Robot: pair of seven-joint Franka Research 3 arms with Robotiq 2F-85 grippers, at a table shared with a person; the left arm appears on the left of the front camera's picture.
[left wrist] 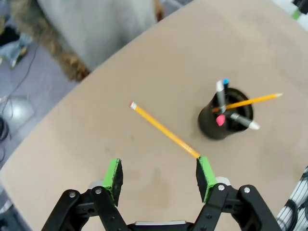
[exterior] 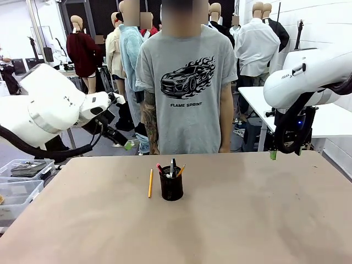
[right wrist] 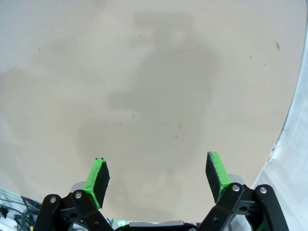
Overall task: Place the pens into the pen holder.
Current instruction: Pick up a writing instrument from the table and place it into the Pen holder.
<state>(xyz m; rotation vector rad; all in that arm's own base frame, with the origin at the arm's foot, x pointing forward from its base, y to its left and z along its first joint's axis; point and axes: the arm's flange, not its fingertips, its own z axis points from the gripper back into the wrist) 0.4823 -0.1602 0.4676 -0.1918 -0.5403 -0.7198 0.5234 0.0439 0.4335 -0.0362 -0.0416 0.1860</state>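
Observation:
The black mesh pen holder [exterior: 171,187] stands near the table's middle, with a red-ended pen, a pale pen and an orange pencil sticking out of it. A yellow pencil [exterior: 150,183] lies flat on the table just to its left. In the left wrist view the same pencil [left wrist: 163,129] runs diagonally toward the right green pad, with the pen holder [left wrist: 224,120] beyond it. My left gripper [left wrist: 159,177] is open and empty, hovering high over the table's far left edge [exterior: 128,145]. My right gripper [right wrist: 159,175] is open over bare table at the far right [exterior: 274,155].
A person in a grey T-shirt [exterior: 187,82] stands at the far side, arms down. Clear plastic bins [exterior: 22,179] sit off the table's left edge. A white table [exterior: 330,118] stands behind the right arm. The brown tabletop [exterior: 247,220] is bare in front.

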